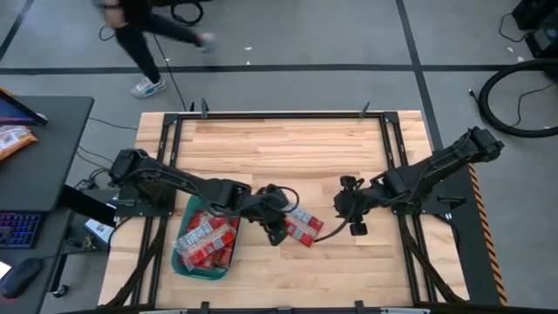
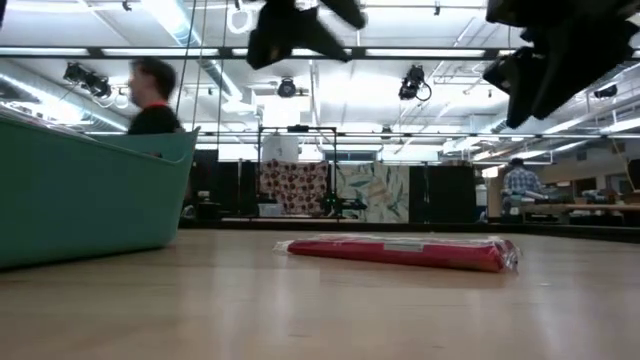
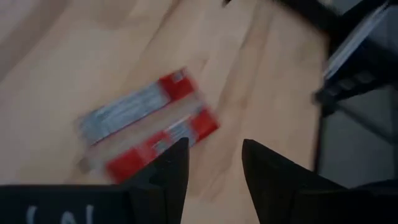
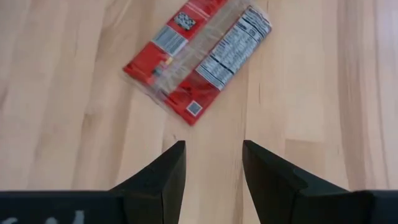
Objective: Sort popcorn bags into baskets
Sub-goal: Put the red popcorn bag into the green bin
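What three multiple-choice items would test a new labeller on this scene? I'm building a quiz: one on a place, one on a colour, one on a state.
1. The loose popcorn bag lies:
A. in the basket
B. on the table between both grippers
C. on the floor

2. The basket is:
A. teal-green
B. yellow
C. black

3. The right gripper jaws are:
A. shut on a bag
B. open, empty
C. out of view

Answers:
1 B, it lies flat on wood between the left gripper and the right.
2 A, low view shows a teal wall.
3 B, bare table shows between them.
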### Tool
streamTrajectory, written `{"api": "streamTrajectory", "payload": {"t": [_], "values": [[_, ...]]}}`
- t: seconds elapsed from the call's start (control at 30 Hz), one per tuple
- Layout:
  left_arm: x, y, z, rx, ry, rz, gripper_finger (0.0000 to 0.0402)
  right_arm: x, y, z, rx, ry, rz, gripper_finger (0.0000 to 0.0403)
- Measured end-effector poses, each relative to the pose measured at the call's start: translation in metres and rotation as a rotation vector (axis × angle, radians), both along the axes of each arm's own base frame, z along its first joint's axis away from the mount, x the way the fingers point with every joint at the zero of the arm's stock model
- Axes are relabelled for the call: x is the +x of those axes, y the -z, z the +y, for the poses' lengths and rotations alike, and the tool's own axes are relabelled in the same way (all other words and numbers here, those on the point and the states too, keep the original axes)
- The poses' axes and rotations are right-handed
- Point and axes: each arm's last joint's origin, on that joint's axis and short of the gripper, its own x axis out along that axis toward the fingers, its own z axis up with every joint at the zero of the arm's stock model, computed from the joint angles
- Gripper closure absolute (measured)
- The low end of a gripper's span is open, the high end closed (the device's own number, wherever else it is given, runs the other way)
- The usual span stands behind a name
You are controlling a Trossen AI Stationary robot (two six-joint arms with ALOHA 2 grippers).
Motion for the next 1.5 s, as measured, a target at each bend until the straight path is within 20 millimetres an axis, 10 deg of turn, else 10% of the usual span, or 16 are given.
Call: {"api": "streamTrajectory", "payload": {"t": [0.7, 1.5], "values": [[-0.008, 0.027, -0.008, 0.605, 0.538, 0.183, 0.0175, 0.000, -0.002, 0.007, 0.069, 0.069, -0.072, 0.0241], [0.007, 0.071, -0.011, 0.666, 0.582, 0.308, 0.0170, 0.001, -0.003, 0.008, 0.084, 0.086, -0.094, 0.0241]]}}
